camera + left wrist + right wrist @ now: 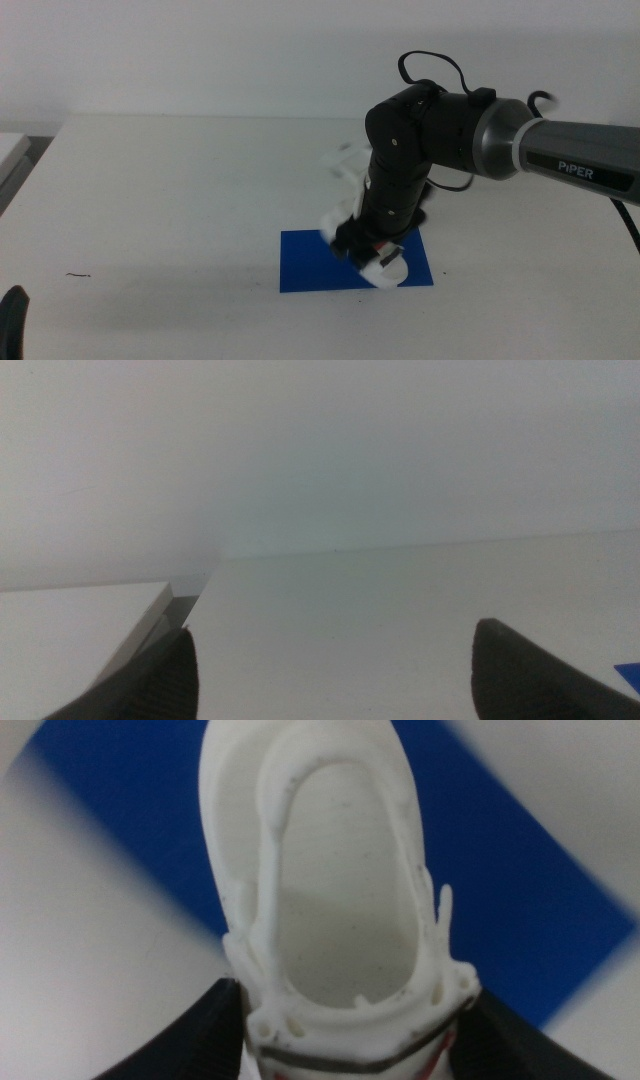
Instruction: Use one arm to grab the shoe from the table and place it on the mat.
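Right pincer point(372, 252) grasps the shoe point(330, 890) between its jaws (over the mat point(305, 265))

Black jointed arm point(420, 130), grey forearm lettered "PiPER", looping black cable point(435, 62), dark jaws

White shoe point(330, 870), deep blue mat point(310, 262)

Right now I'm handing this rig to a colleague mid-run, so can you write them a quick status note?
Right gripper: shut on the shoe, holding it over the blue mat on the table. Whether the shoe touches the mat cannot be told.
Left gripper: jaws open, holding nothing, waiting at the table's near left edge.
Done: shoe picked up and brought to the mat.
Left: set it down, open the jaws, pull the right arm back.
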`<control>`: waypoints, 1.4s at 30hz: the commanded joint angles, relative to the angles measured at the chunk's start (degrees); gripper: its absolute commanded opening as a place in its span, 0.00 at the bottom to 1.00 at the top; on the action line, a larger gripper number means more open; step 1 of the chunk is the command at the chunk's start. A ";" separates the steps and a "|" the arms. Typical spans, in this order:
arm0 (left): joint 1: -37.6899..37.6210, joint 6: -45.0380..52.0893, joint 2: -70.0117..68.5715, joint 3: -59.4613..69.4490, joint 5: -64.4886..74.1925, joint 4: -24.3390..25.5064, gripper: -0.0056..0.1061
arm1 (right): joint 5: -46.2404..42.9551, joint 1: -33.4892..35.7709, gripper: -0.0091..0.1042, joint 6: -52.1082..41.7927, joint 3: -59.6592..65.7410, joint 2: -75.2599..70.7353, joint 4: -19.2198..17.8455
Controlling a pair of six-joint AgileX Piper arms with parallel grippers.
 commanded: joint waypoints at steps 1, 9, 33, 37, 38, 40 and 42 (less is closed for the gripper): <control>0.02 -0.17 0.28 0.02 -0.68 -0.23 0.89 | -0.11 -0.07 0.06 27.82 -0.48 -0.39 -5.49; 0.02 -0.17 0.28 0.02 -0.68 -0.23 0.89 | 0.15 -0.07 0.06 64.35 -0.38 -0.39 -4.93; 0.02 -0.17 0.28 0.02 -0.68 -0.23 0.89 | 3.65 1.74 0.06 124.48 -0.38 -0.39 -6.16; 0.02 -0.17 0.28 0.02 -0.68 -0.23 0.89 | 4.80 0.94 0.06 124.40 -1.77 0.39 -1.03; 0.02 -0.17 0.28 0.02 -0.68 -0.23 0.89 | 5.04 0.55 0.06 124.40 -2.52 0.98 0.51; 0.02 -0.17 0.28 0.02 -0.68 -0.23 0.89 | 5.04 0.13 0.06 124.40 -4.04 2.47 3.34; 0.02 -0.17 0.28 0.02 -0.68 -0.23 0.89 | 5.04 -0.10 0.06 124.40 -5.65 4.16 5.35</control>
